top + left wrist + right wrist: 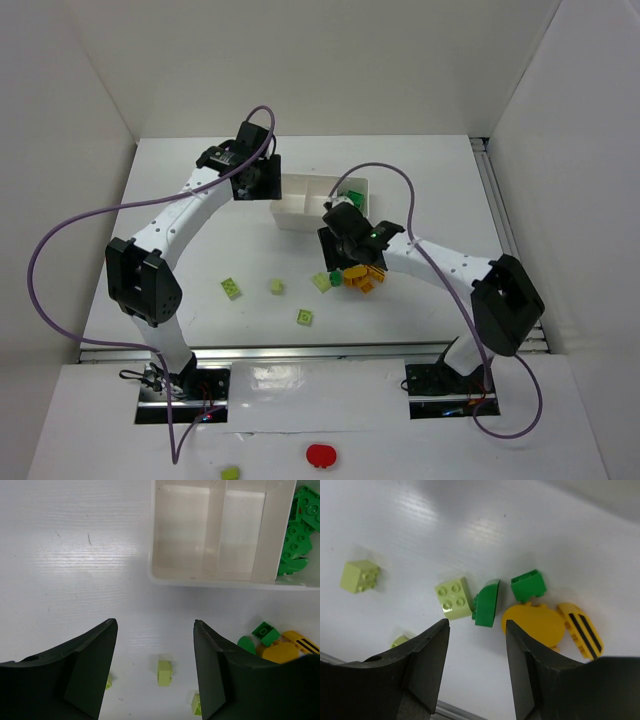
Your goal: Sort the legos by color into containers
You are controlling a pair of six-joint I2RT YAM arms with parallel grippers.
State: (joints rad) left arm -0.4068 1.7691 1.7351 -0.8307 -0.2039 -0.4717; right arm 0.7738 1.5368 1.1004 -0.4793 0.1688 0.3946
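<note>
Fingers (427, 670) of right gripper (477, 626): parted partway, holding nothing, poised over a heap of legos (357, 277). Left gripper (155, 625): parted, likewise empty, hovering at the tray's left end. Tabletop (200, 220): white, walled on three sides. Tray (300, 215): three compartments, toward the far edge, near its middle; the right one holds dark green legos, the other two are bare. Heap: between tray and near edge, right of centre; dark green wedge (486, 603) touching a lime brick (453, 598), green block (528, 585) and two orange pieces (534, 625) just beside. Three more lime bricks (232, 288) are scattered toward the near edge. Hazard: closing here may nip wedge and lime brick together, or shove neighbours, for want of clearance. Obstruction: left gripper stands by the bare compartments, crowding any approach. Red disc (322, 455) and a stray lime piece (230, 472) lie beyond the near edge.
</note>
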